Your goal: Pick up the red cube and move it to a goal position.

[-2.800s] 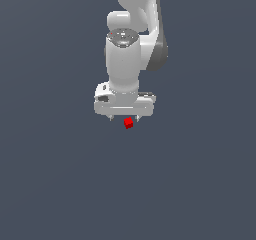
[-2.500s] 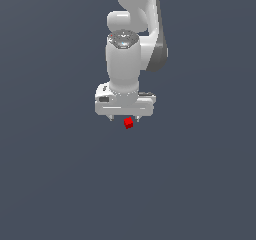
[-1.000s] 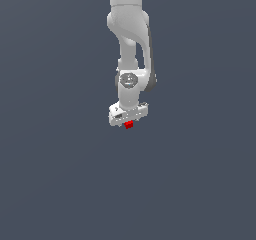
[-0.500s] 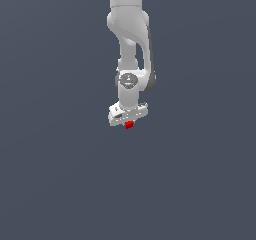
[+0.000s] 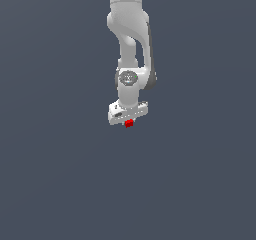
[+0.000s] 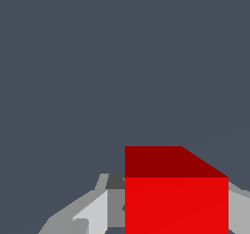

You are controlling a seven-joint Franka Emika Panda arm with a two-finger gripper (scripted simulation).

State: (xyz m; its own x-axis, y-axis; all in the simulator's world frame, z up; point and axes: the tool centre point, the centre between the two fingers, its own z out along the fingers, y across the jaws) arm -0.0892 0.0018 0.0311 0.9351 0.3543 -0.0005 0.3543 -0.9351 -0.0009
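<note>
In the exterior view, the plain dark grey backdrop (image 5: 45, 134) fills the exterior view's left, with nothing on it. Toward the middle, the white arm (image 5: 129, 29) comes down from the upper edge, bends through a rounded joint and ends in the white gripper (image 5: 128, 121), whose broad body sits tilted, its lower end toward the exterior view's left. The red cube (image 5: 129, 123) sits directly under that body, between the jaws and touching them, far narrower than the gripper itself. The fingers are too small there to make out singly. To the exterior view's right the same grey backdrop goes on.

In the wrist view, a grey finger (image 6: 93, 211) lies against one side of the red cube (image 6: 176, 204), and a sliver of the other finger (image 6: 239, 211) shows against the opposite side. The jaws are closed down to the cube's width and grip it. The cube's bright face looks at the camera, with a darker face above it.
</note>
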